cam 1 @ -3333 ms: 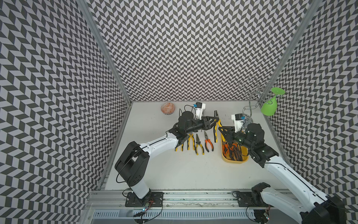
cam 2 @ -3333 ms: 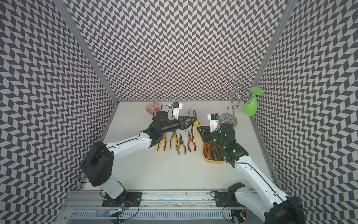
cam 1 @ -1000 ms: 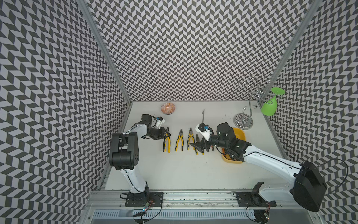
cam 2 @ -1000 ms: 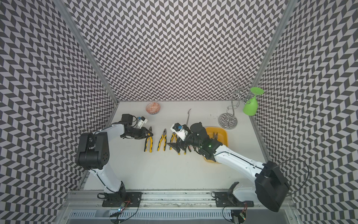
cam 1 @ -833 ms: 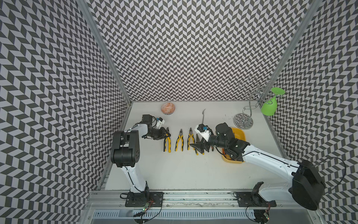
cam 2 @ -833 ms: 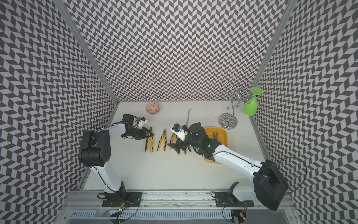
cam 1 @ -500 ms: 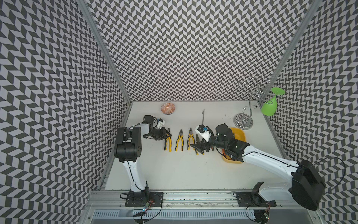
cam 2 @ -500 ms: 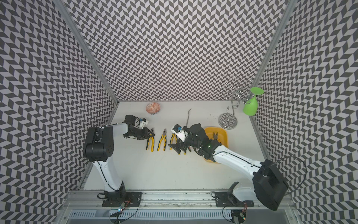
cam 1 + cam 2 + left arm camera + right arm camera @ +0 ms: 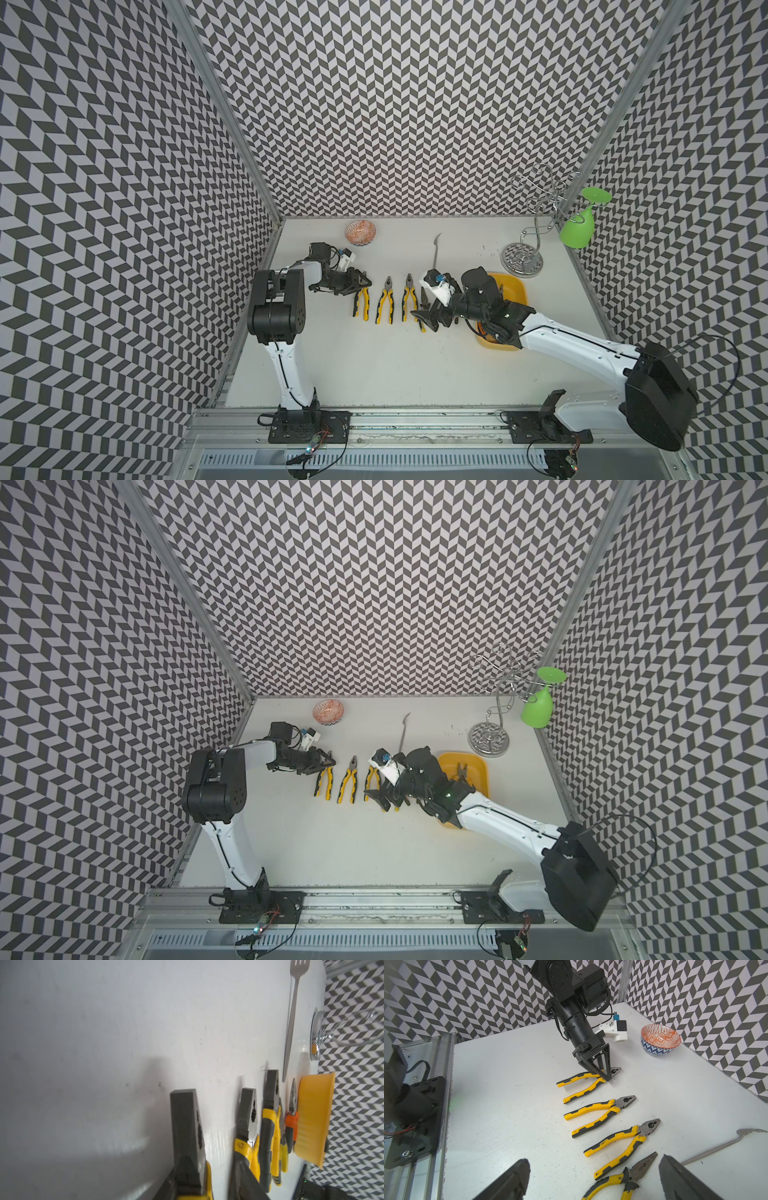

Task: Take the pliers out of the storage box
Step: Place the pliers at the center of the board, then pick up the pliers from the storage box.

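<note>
Three yellow-and-black pliers (image 9: 384, 301) lie in a row on the white table. My left gripper (image 9: 363, 280) stands low over the head of the leftmost pliers (image 9: 583, 1082), its fingers (image 9: 243, 1178) slightly parted, and the tool rests on the table. A long-nosed pliers (image 9: 629, 1176) lies between the fingers of my wide open right gripper (image 9: 593, 1180), untouched. The yellow storage box (image 9: 478, 771) is behind the right arm, with a pliers (image 9: 462, 769) inside. An orange-handled pliers (image 9: 292, 1124) lies on the table left of the box.
A patterned orange bowl (image 9: 360, 232) sits at the back left. A thin grey utensil (image 9: 435, 253) lies behind the row. A wire stand (image 9: 521, 259) with a hanging green glass (image 9: 577, 230) is at the back right. Chevron walls close three sides.
The left gripper's jaws have parted from the leftmost pliers, which now lies free on the table, and that arm's base link has swung round. The right arm has moved left.
</note>
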Robot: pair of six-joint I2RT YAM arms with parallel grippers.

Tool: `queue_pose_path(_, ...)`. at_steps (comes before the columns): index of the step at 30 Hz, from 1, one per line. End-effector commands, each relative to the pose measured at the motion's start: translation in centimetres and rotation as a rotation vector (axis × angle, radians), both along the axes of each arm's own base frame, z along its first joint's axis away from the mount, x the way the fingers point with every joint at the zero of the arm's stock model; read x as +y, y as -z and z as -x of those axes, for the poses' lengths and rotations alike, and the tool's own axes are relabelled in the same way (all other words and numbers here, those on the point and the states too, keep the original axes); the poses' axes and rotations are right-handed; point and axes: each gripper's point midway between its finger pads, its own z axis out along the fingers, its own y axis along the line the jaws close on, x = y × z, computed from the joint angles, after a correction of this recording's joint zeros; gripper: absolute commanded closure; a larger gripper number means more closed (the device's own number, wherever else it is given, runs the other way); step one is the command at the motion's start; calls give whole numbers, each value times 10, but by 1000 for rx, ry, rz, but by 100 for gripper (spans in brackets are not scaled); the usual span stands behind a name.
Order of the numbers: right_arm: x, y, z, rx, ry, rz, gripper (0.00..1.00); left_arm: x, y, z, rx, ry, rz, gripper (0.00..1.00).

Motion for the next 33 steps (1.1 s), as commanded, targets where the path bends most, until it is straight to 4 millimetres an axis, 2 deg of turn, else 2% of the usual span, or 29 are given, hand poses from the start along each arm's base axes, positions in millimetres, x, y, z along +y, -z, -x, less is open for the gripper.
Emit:
queue_pose_path(1, -6, -19, -11, -46, 81, -30, 1, 12, 14, 0, 15, -25, -109, 45)
queue_pose_path(6, -30, -29, -25, -88, 229, -44, 1, 23, 18, 1, 25, -53, -180, 12)
queue_pose_path(8, -38, -32, -30, -99, 273, -47, 1, 27, 19, 1, 29, -64, -211, 2)
queue_pose_path(13, -67, -45, -50, -70, 429, -109, 1, 31, 6, -1, -17, -79, -242, 2)
queue_pose_path(18, -115, -40, -73, 40, 642, -167, 1, 22, -37, -6, -210, -48, -247, 2)
queue_pose_path(22, -162, -26, -84, 136, 828, -155, 1, 3, -82, -2, -427, 16, -250, 2)
queue_pose_path(26, -205, -3, -83, 225, 987, -69, 1, -28, -122, 11, -651, 91, -268, 2)
queue_pose_path(31, -232, 19, -72, 340, 1068, 14, 9, -76, -160, 38, -881, 247, -218, 2)
queue_pose_path(33, -235, 27, -64, 405, 1076, 47, 11, -95, -172, 49, -963, 328, -207, 2)
